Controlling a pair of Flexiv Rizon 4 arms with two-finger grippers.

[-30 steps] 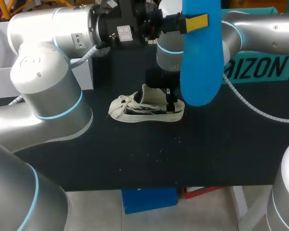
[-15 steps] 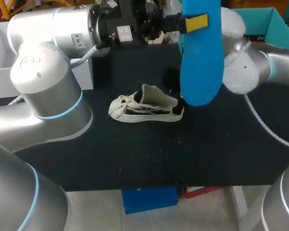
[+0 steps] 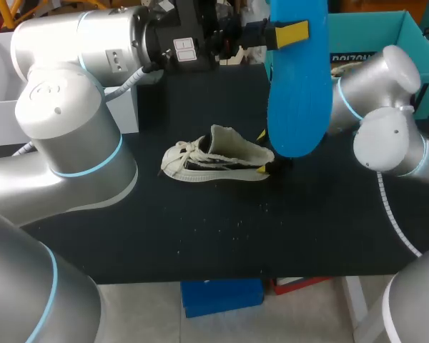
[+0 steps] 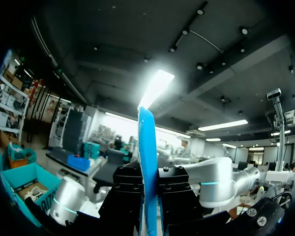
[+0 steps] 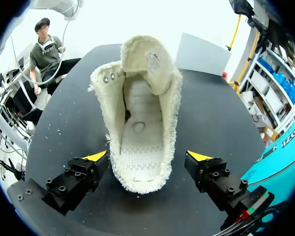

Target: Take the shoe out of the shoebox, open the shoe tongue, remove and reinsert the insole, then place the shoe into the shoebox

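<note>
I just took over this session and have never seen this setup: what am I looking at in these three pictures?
This is a robot with two silver arms at a black table. The overhead picture looks down from behind it; each round picture comes from a camera on one wrist. The left tool is shut on a blue insole, held upright above the table. A cream shoe rests on the table. The right tool is open, one finger on each side of the heel, not gripping. The teal shoebox stands at the far right.
</note>
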